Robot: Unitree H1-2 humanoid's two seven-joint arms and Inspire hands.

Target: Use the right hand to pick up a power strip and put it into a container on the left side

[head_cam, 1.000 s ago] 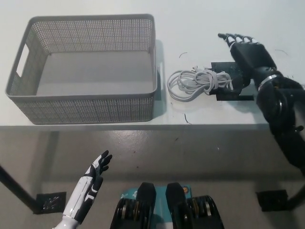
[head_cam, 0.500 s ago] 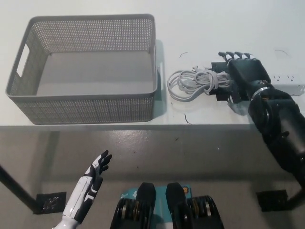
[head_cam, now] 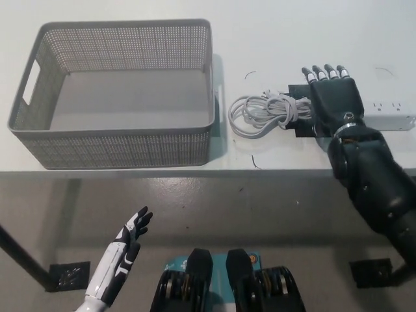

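A white power strip [head_cam: 391, 112] lies on the white table [head_cam: 286, 32] at the right, and its coiled white cord [head_cam: 263, 113] is bundled to the left of it. My black right hand [head_cam: 333, 97] lies flat over the strip's left part with its fingers straight and apart, holding nothing. The part of the strip under the palm is hidden. The grey mesh basket [head_cam: 117, 140] stands on the left of the table with nothing in it. My white left hand [head_cam: 123, 252] rests low at the lower left, below the table edge, fingers spread.
The table's front edge [head_cam: 195, 170] runs across the middle of the view, with grey floor below it. A few small dark marks [head_cam: 255, 162] dot the tabletop near the cord. A gap of bare table separates the basket from the cord.
My right hand has slid back toward the table's front and a little left, uncovering the right end of the power strip. Cord, basket and left hand have not moved.
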